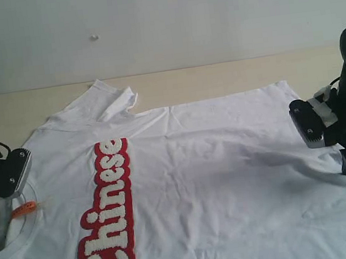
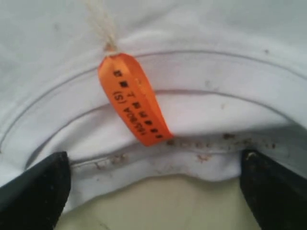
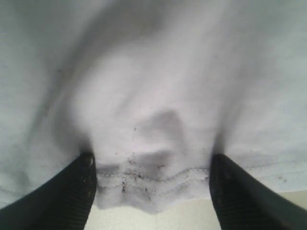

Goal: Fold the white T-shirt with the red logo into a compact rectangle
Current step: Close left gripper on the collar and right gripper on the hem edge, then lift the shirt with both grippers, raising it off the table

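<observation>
Bare table [image 1: 229,75] lies open beyond the T-shirt [image 1: 229,173]; collar [image 2: 206,167] sits inside the left claw [image 2: 153,160], hem [image 3: 153,179] inside the right claw [image 3: 152,158].

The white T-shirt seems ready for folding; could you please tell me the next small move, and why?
Probably close both grippers. The left gripper stands open with the collar of the white T-shirt between its fingers, the right gripper open astride the hem; neither pinches fabric yet.
</observation>
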